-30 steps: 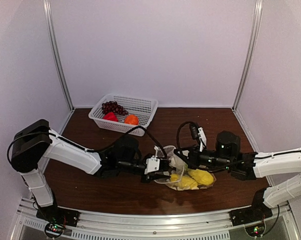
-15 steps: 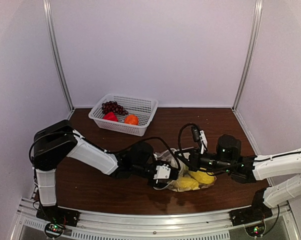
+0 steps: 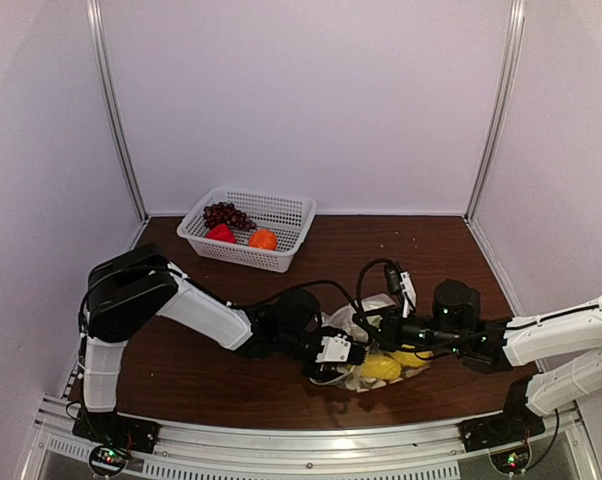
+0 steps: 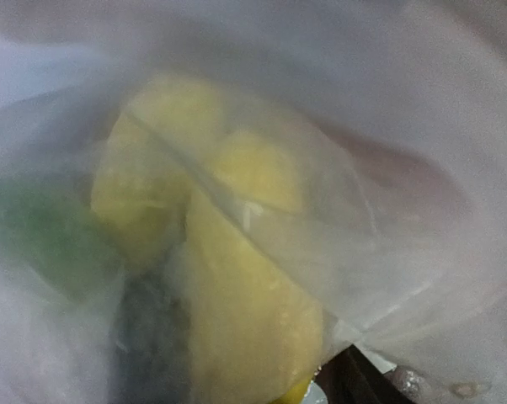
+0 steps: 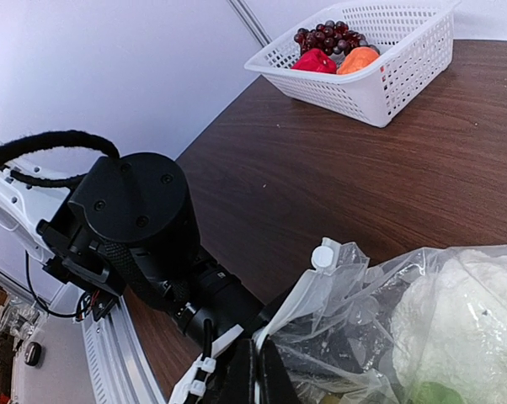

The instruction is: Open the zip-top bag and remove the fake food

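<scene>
**tabletop_tom:** What's the right gripper (image 5: 258,358) doing here?

**yam_fan:** Its fingers are pressed together, pinching the rim of the zip-top bag (image 5: 359,295). The bag is clear, floppy, crinkly film. There's a little round white slider tab (image 5: 323,254) just above the fingertips. A white lumpy piece (image 5: 464,320) sits inside, off to that gripper's side, looking bumpy like cauliflower.

**tabletop_tom:** And the left gripper (image 3: 345,359)?

**yam_fan:** It's nosed right up against the bag from the opposite side. Its jaws are apart, though its wrist cam is just plastic. Right in front of it are smooth, rounded yellow pieces (image 4: 245,278), blurry behind the film.

**tabletop_tom:** Where's the rest of the food?

**yam_fan:** It's well beyond both grippers, across the dark wood-grain table (image 5: 363,177), in a white lattice basket (image 5: 388,84). That holds a knobbly dark grape bunch (image 5: 329,35), a red piece (image 5: 314,61) and a round orange piece (image 5: 359,59).
</scene>
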Robot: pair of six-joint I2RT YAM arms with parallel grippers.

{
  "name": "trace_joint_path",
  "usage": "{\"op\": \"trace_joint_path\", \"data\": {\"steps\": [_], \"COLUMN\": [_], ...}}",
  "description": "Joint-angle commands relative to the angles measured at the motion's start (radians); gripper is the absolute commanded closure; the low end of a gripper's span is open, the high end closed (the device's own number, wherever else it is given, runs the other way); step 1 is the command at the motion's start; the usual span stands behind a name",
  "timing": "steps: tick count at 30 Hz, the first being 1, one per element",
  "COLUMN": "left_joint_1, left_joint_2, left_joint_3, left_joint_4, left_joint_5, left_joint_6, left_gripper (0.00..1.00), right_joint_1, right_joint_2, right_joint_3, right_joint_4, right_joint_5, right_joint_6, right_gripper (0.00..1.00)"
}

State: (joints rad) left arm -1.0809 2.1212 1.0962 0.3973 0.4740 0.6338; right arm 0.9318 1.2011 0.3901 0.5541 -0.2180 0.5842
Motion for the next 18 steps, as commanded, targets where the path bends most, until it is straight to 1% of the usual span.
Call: {"op": "trace_joint_path", "data": {"steps": [1, 5, 7, 10, 13, 18], "left_joint_1": [-0.004, -0.003, -0.003, -0.004, -0.003, -0.003], "left_joint_2": [0.04, 0.006, -0.02, -0.06, -0.102, -0.177], "left_joint_3": [0.001, -0.035, -0.067, -0.094, -0.112, -0.163], "left_joint_4": [0.004, 0.074, 0.114, 0.104, 0.055, 0.028], "left_joint_5": [0.006, -0.001, -0.006, -0.02, -0.053, -0.106], "left_joint_6": [-0.031, -0.092, -0.123, -0.141, -0.148, -0.171], "left_gripper": [0.47, 0.59, 0.63, 0.68, 0.71, 0.71], "right_joint_1": [0.006, 0.005, 0.004, 0.002, 0.002, -0.004], "right_joint_2": [-0.017, -0.024, -0.03, -0.045, -0.065, -0.086], "right_joint_3": [-0.022, -0.029, -0.027, -0.025, -0.023, -0.029], "right_joint_4": [0.014, 0.013, 0.006, -0.013, -0.033, -0.057], "right_joint_5": [0.046, 0.051, 0.054, 0.061, 0.069, 0.081], "right_joint_6": [0.006, 0.006, 0.003, -0.005, -0.016, -0.026], "right_gripper": [1.0, 1.0, 1.0, 1.0, 1.0, 1.0]}}
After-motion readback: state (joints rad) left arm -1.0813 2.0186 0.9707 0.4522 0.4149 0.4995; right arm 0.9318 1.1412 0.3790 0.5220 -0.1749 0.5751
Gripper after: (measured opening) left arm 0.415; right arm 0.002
